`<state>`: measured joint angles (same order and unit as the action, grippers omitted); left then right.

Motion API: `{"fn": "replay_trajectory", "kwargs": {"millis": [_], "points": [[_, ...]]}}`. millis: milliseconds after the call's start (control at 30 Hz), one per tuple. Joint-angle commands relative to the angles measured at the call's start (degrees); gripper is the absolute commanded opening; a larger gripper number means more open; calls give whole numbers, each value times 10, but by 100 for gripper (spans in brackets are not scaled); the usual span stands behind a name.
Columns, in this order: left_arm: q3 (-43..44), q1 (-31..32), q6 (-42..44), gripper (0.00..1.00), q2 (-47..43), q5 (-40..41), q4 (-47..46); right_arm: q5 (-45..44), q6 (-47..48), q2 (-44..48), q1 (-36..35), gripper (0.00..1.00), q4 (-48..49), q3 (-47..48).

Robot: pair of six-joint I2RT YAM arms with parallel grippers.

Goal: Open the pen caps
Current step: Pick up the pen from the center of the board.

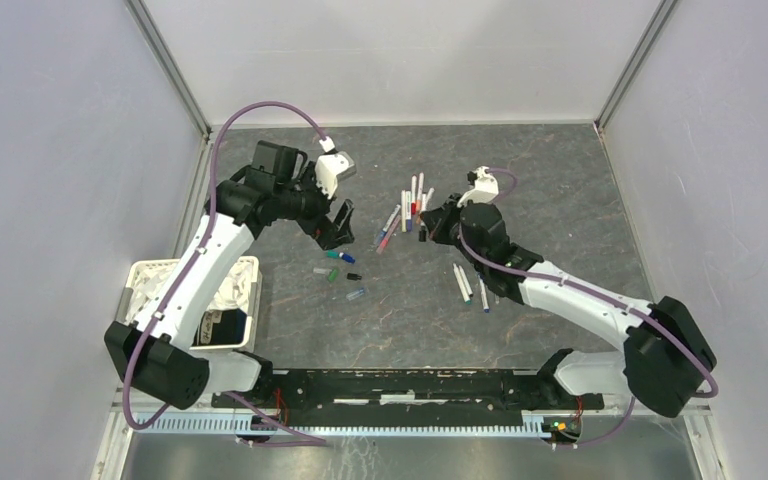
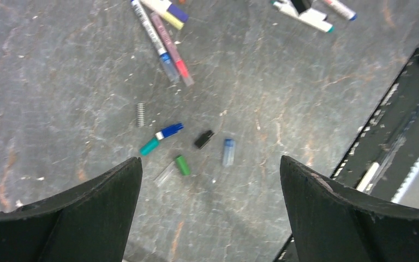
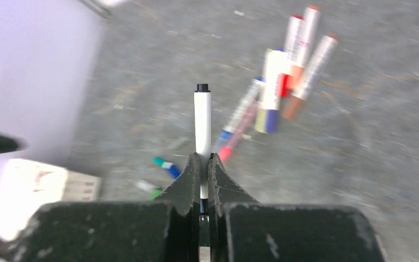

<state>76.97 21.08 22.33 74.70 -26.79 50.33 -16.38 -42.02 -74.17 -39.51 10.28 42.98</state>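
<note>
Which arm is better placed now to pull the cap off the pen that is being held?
Left, probably. The right gripper is shut on the pen; the left gripper is open, empty, and hangs nearby above loose caps.

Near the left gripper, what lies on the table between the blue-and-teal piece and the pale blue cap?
A small black cap, lying apart from both. The left wrist view shows it most clearly.

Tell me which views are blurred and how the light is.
Right wrist view: the slim white plastic pen with a black tip, pinched in the right hand, is sharp, but the grey table behind it is smeared. Left wrist view: sharp, the small coloured plastic caps read clearly. Top external view: sharp, even light, soft shadows.
</note>
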Motion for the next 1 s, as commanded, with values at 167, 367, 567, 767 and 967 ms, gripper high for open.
{"fn": "replay_trajectory", "kwargs": {"millis": [167, 367, 567, 767, 967], "points": [[6, 0, -132, 100, -4, -162, -80, -66, -50, 20, -124, 0, 183, 50], [-17, 10, -157, 100, 1, -204, -116, -99, -41, 6, -169, 0, 189, 88], [-7, 16, -162, 100, 17, -224, -120, -109, -29, -11, -187, 0, 203, 100], [-11, 20, -158, 80, 19, -231, -122, -124, -12, -19, -201, 0, 206, 106], [-26, 20, -143, 24, 18, -217, -122, -166, 15, -7, -216, 0, 213, 92]]}}
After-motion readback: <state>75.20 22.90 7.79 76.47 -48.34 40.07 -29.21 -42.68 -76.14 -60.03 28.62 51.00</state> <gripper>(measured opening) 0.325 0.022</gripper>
